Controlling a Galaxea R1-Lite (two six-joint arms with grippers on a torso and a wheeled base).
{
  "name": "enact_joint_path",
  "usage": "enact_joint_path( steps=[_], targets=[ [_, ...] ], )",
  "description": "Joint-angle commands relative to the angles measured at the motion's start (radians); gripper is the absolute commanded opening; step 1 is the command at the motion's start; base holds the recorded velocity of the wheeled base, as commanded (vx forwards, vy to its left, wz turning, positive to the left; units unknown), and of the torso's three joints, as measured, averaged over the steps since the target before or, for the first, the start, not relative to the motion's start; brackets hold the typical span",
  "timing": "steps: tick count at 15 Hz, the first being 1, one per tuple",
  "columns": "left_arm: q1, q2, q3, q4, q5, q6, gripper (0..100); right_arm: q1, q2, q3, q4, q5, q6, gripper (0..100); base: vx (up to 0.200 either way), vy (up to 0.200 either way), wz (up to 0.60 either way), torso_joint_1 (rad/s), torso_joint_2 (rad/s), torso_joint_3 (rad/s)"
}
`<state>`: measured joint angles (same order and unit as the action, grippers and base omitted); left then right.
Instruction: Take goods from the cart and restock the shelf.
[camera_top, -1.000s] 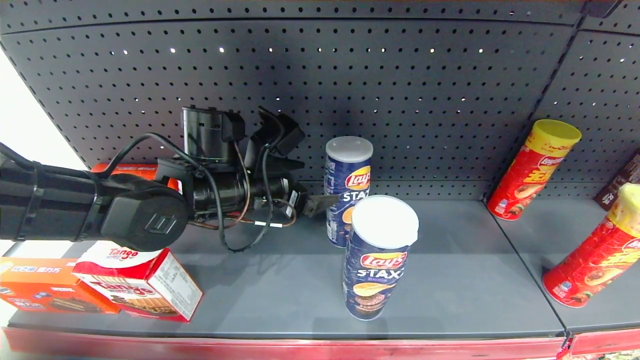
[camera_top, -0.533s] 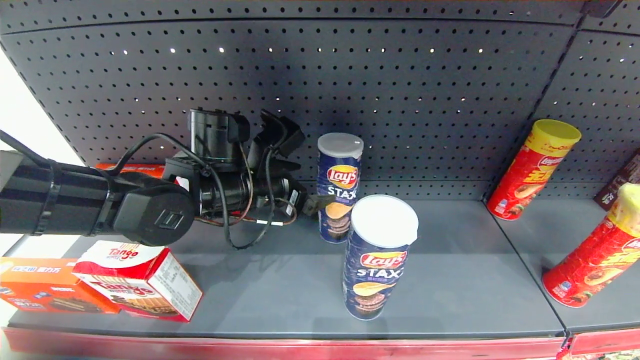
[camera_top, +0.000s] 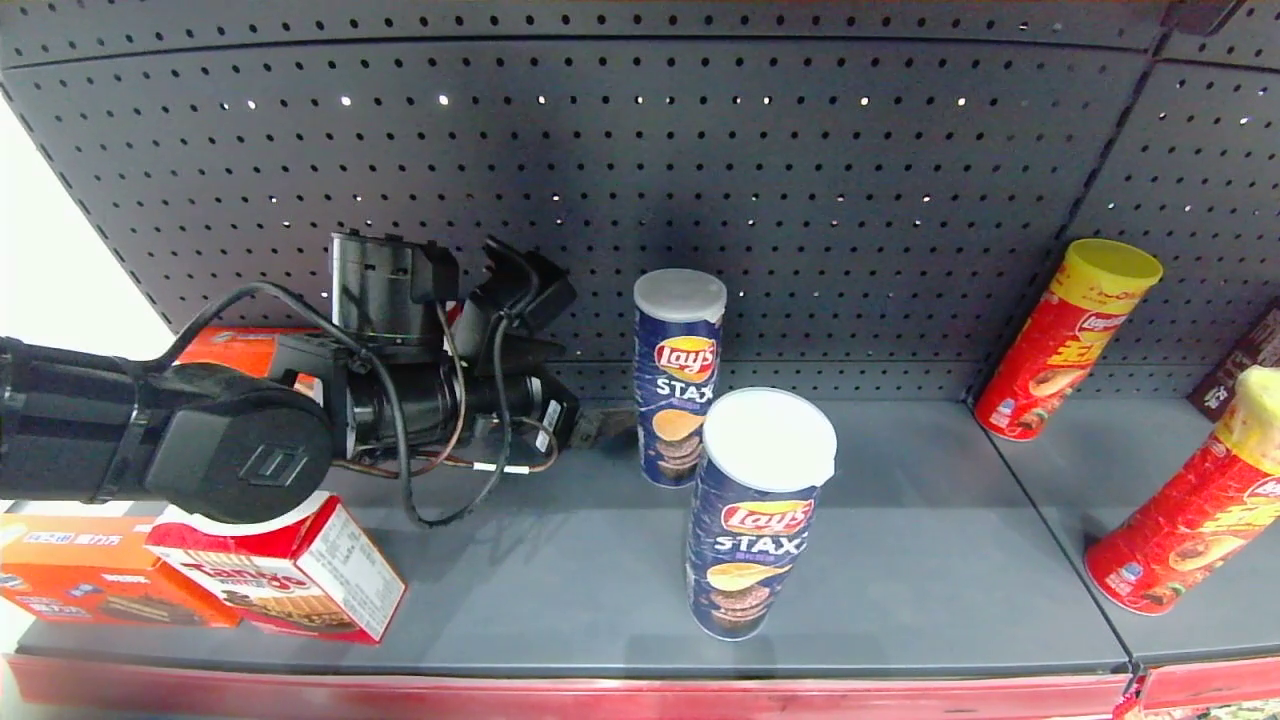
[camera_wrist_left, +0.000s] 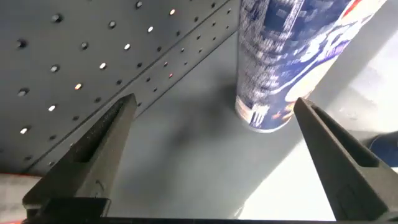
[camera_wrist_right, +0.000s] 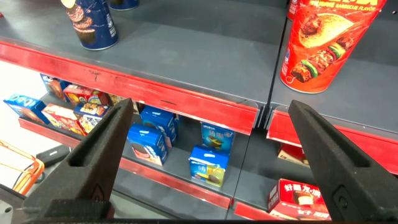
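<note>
Your left pincer (camera_top: 603, 424) gapes wide left of centre, just beside the rear can (camera_top: 679, 380), not touching; your right pincer (camera_wrist_right: 211, 107) spreads wide too.

On the shelf (camera_top: 930, 560), the rear can (camera_top: 678, 380) stands just ahead of the left jaws, apparently clear of them. The front can (camera_top: 757, 520) stands farther ahead, nearer the shelf's edge. Boxes (camera_top: 290, 575) lie behind the jaws, under the arm.

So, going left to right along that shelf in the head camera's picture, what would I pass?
Orange box → red-and-white wafer box → left gripper → rear blue chip can → front blue chip can → leaning red can → nearer red can.
</note>
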<state>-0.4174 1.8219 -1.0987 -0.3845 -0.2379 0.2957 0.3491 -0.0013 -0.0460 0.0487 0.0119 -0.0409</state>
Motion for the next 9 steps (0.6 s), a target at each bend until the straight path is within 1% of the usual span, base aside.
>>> enact_joint_path(
  steps=[1, 2, 3, 4, 5, 7, 9],
  targets=[
    [0.017, -0.019, 0.005, -0.001, 0.005, 0.002, 100, 0.001, 0.001, 0.0, 0.0, 0.0, -0.001, 100, 0.0, 0.0, 0.0, 0.0, 0.0, 0.0],
    [0.022, -0.016, -0.001, -0.001, 0.015, 0.005, 100, 0.001, 0.001, 0.0, 0.0, 0.0, -0.001, 100, 0.0, 0.0, 0.0, 0.0, 0.0, 0.0],
    [0.023, -0.007, -0.02, 0.006, 0.043, 0.026, 100, 0.001, 0.001, 0.0, 0.0, 0.0, -0.001, 100, 0.0, 0.0, 0.0, 0.0, 0.0, 0.0],
    [0.025, 0.01, -0.043, 0.033, 0.066, 0.046, 100, 0.001, 0.001, 0.0, 0.0, 0.002, -0.001, 100, 0.0, 0.0, 0.0, 0.0, 0.0, 0.0],
    [0.028, 0.036, -0.09, 0.062, 0.091, 0.057, 100, 0.001, 0.001, 0.0, 0.0, 0.0, -0.001, 100, 0.0, 0.0, 0.0, 0.0, 0.0, 0.0],
    [0.031, 0.086, -0.147, 0.064, 0.121, 0.057, 100, 0.001, 0.001, 0.0, 0.0, 0.0, -0.001, 100, 0.0, 0.0, 0.0, 0.0, 0.0, 0.0],
    [0.025, 0.106, -0.161, 0.064, 0.121, 0.057, 100, 0.001, 0.001, 0.0, 0.0, 0.0, -0.001, 100, 0.0, 0.0, 0.0, 0.0, 0.0, 0.0]
  ],
)
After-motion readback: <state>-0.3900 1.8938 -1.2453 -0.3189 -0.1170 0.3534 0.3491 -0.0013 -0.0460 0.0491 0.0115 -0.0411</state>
